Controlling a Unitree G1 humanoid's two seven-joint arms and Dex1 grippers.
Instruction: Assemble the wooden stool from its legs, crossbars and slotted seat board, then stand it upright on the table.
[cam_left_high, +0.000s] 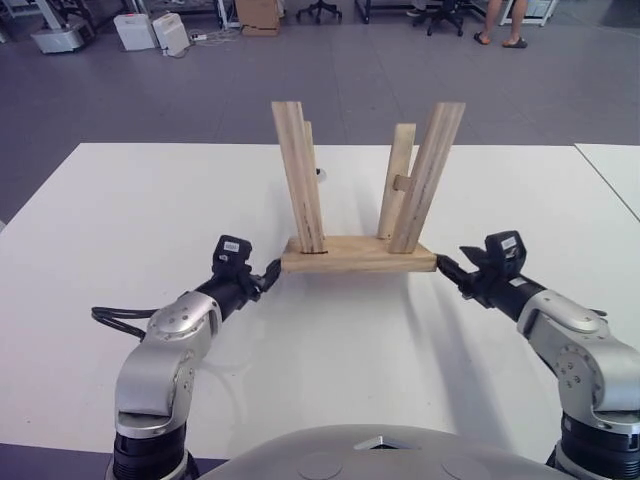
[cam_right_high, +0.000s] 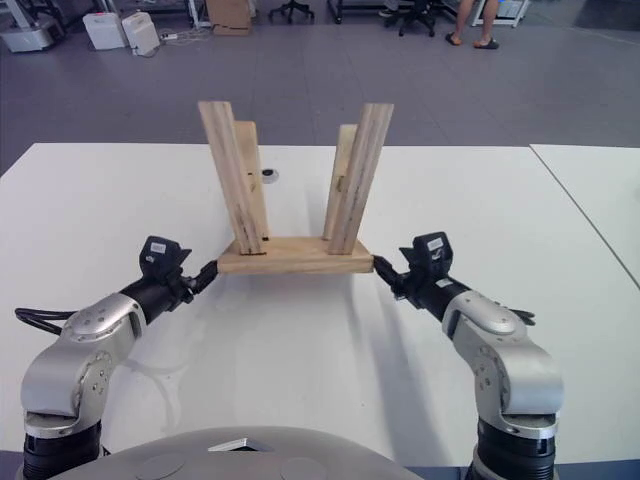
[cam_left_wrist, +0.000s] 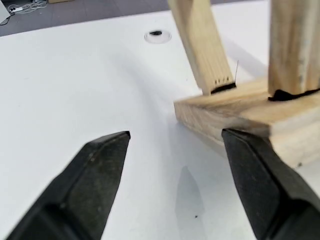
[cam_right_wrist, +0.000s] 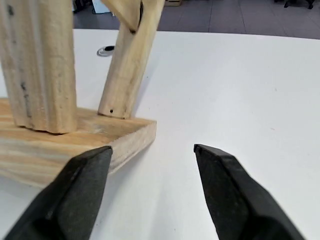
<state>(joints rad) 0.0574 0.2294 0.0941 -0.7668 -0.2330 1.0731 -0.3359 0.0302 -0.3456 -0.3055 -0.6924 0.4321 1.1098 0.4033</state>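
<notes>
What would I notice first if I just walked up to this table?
The wooden stool above the middle of the white table: it is upside down, seat board held up off the table, legs sticking up. Next come two black claws, both open, the left claw at one end of the seat board and the right claw at the other.

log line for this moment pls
stool: upside down, held above table | left hand: open at left end | right hand: open at right end
</notes>
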